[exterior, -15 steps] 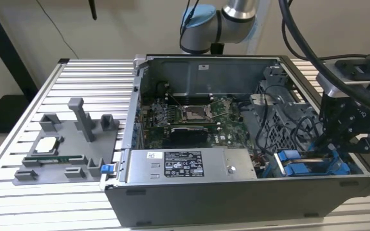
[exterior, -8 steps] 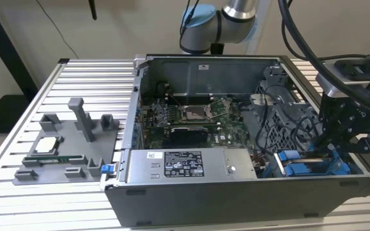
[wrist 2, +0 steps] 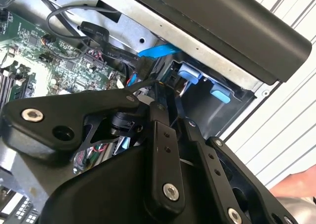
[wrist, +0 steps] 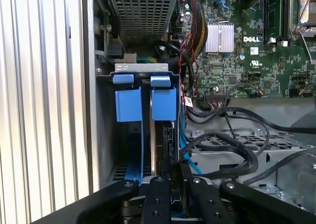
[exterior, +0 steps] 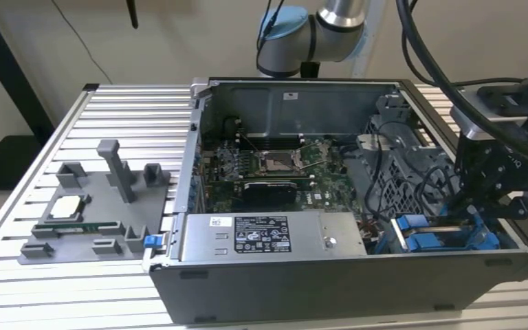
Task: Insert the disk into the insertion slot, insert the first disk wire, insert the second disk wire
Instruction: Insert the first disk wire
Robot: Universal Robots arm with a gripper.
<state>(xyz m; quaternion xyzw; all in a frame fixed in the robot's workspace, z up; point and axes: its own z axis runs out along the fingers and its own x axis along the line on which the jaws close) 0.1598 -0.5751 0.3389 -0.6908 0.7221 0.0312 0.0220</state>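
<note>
In the exterior view, the claw [exterior: 489, 210] is seen low over the slot [exterior: 438, 237], at the corner of the open case [exterior: 337, 282] on that view's right. The case is carried by a slatted tabletop [exterior: 25, 289].

In the second wrist view, the slot's blue tabs [wrist 2: 190, 73] are found just beyond the claw.

In the first wrist view, the disk [wrist: 164, 145] is seen edge-on inside the slot, its long axis running straight away from the claw. Black cables [wrist: 232, 145] are crowded just beside it. The claw is clenched.
</note>
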